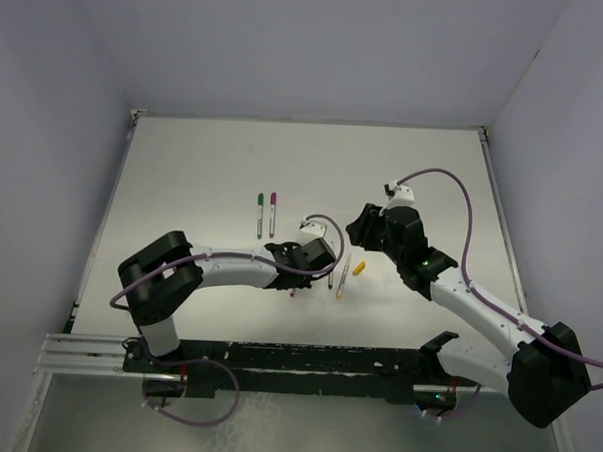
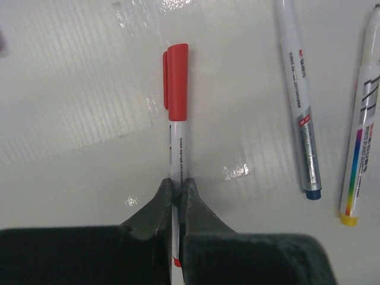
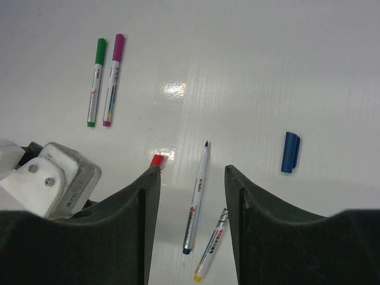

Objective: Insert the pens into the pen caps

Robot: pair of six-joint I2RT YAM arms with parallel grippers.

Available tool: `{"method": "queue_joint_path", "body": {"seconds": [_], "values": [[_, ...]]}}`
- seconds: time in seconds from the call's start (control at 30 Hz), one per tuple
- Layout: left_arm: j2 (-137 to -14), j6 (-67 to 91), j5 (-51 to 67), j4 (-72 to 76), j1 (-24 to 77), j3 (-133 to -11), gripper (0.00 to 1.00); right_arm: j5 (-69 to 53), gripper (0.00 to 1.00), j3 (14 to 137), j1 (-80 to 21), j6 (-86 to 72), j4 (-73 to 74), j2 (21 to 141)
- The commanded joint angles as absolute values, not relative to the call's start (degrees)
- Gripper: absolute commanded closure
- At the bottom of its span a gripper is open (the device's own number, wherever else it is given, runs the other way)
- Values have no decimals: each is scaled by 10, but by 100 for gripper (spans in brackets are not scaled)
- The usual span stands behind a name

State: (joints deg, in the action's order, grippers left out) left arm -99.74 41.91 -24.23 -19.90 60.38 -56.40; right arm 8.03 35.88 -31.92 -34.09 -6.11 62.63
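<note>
Red cap (image 2: 176,80) covers the pen (image 2: 178,147) in the left pincer (image 2: 176,187)

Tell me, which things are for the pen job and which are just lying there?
For the job:
red-capped pen, in the left hand
blue pen, uncapped
yellow pen
blue cap
orange cap
green pen and magenta pen, both capped

Just there:
purple cable
metal rail

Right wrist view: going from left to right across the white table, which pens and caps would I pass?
green-capped pen → magenta-capped pen → red cap → uncapped blue pen → yellow-tipped pen → loose blue cap.
</note>
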Motion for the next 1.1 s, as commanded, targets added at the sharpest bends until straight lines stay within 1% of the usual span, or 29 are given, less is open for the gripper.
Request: {"method": "queue_joint_path", "body": {"seconds": [0.0, 0.17, 0.37, 0.5, 0.67, 1.07], "values": [[-1040, 437, -264, -187, 581, -568, 100, 88, 50, 356, -320, -345, -76, 626], [-1032, 411, -272, -139, 510, -585, 100, 99, 51, 356, -319, -344, -70, 626], [-1055, 368, -289, -141, 453, -670, 100, 136, 51, 361, -319, -345, -46, 622], [-1102, 357, -265, -139, 430, -720, 100, 140, 51, 358, -319, -347, -42, 622], [-1138, 363, -245, -138, 404, -750, 100, 144, 51, 355, -319, -342, -37, 621], [-1161, 353, -252, -146, 376, -782, 100, 136, 51, 353, -319, -344, -42, 644]]}}
